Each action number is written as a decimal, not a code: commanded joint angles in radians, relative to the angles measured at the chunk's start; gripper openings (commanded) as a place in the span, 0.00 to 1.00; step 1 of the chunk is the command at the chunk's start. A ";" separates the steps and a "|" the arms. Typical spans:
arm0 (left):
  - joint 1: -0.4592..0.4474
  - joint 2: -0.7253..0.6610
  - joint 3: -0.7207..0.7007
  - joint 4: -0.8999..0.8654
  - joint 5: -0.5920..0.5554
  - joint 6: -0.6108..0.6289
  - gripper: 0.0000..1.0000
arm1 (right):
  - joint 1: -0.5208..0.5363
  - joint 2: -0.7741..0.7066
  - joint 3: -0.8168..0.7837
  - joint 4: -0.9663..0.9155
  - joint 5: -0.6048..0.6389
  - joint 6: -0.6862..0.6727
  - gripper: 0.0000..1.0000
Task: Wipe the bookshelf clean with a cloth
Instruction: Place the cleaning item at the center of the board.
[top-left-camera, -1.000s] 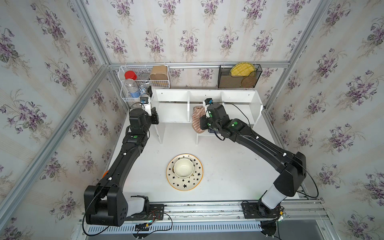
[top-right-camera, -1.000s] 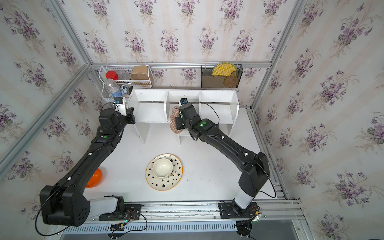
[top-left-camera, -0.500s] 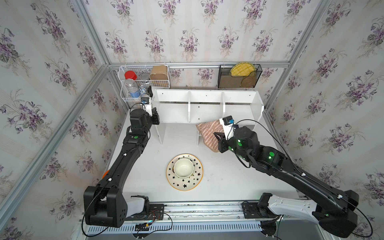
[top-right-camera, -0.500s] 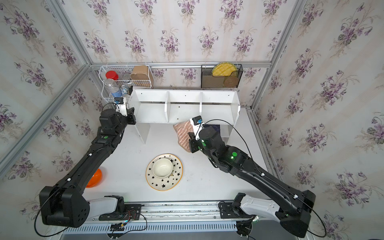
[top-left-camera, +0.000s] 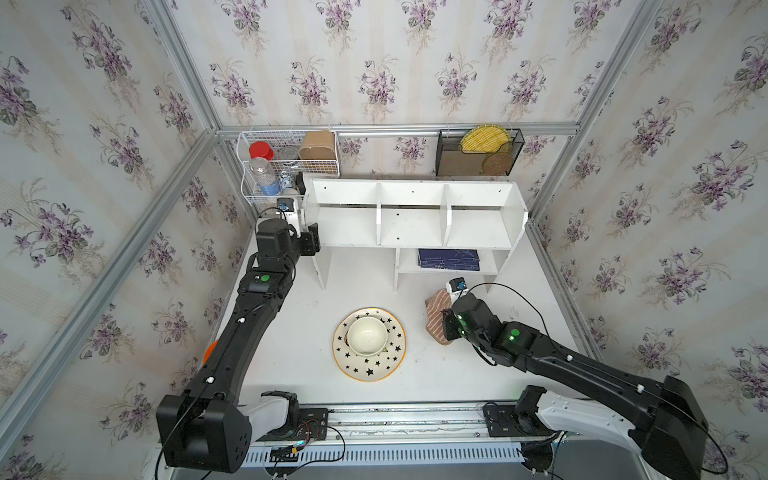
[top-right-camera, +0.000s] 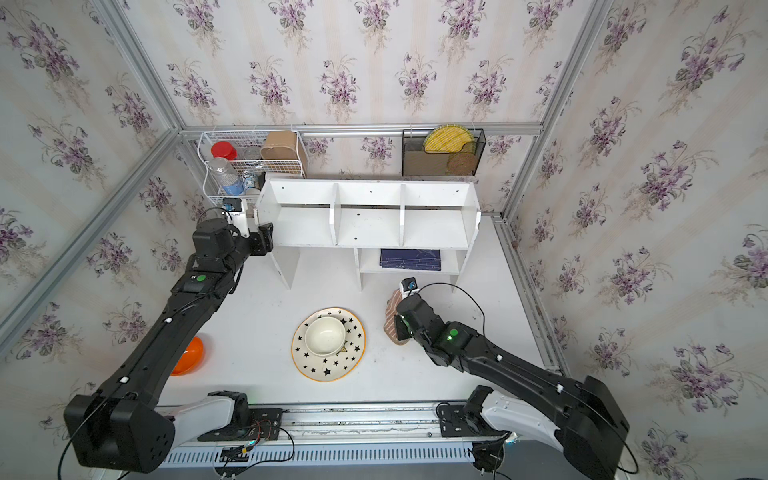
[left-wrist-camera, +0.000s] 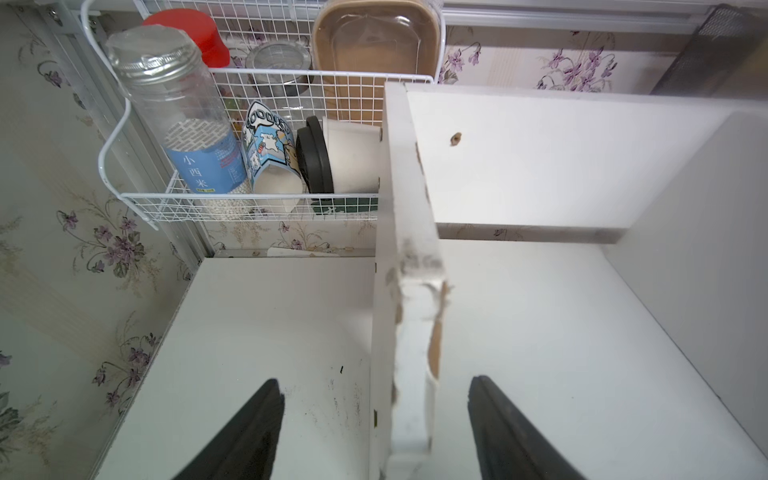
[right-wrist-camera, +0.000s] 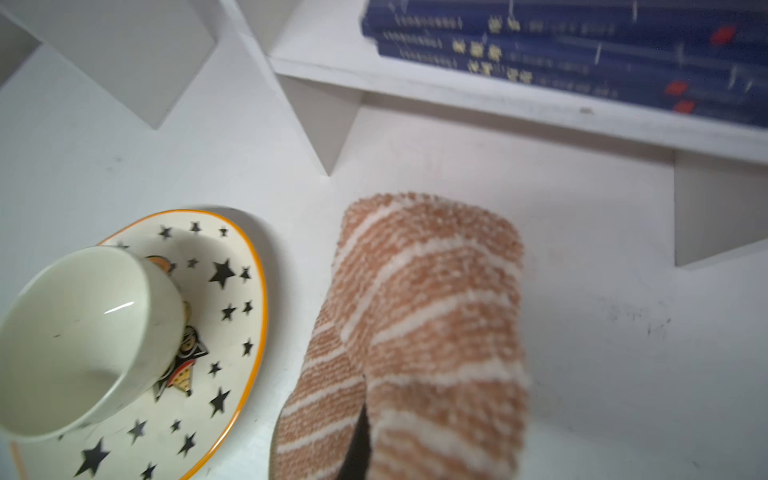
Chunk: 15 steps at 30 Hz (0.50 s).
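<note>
Right wrist: right gripper clamps cloth, long axis toward bookshelf; left wrist: left gripper spread, straddling end panel.

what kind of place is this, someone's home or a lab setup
Probably a lab mock-up of a home: wallpaper panels set in an aluminium frame, two robot arms mounted on a rail, and props like the bookshelf and starred plate.

The left gripper has its two black fingers spread wide, one on each side of the bookshelf and its chipped end panel, with a gap on both sides. Beyond it, a wire basket holds a clear bottle with a blue label.
</note>
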 joint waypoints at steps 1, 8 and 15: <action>0.007 -0.030 0.003 -0.061 -0.056 -0.030 0.74 | -0.031 0.080 -0.013 0.185 -0.036 0.058 0.00; 0.029 -0.140 -0.027 -0.185 -0.135 -0.094 0.74 | -0.067 0.221 -0.041 0.280 -0.008 0.037 0.44; 0.031 -0.294 -0.142 -0.243 -0.217 -0.146 0.75 | -0.069 0.075 -0.035 0.174 0.027 0.019 1.00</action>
